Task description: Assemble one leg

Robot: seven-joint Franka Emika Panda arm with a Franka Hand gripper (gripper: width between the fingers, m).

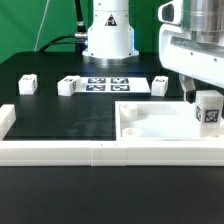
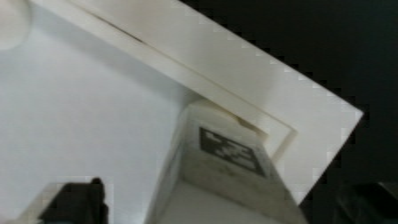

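The hand (image 1: 200,93) hangs with its jaws spread wide, gripping nothing, just above the leg (image 1: 208,111), which stands upright on the large white slab (image 1: 160,122) against the white rail, its marker tag (image 2: 233,146) showing.

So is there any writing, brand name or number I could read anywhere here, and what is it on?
No readable words, brands or numbers in either view.
Leg: a black-and-white square tag, a pattern, not text.
Marker board: several such tags, patterns only.
Loose white parts on the table: dark tag marks, too small to read.
Wrist view: one tag, blurred, nothing legible.
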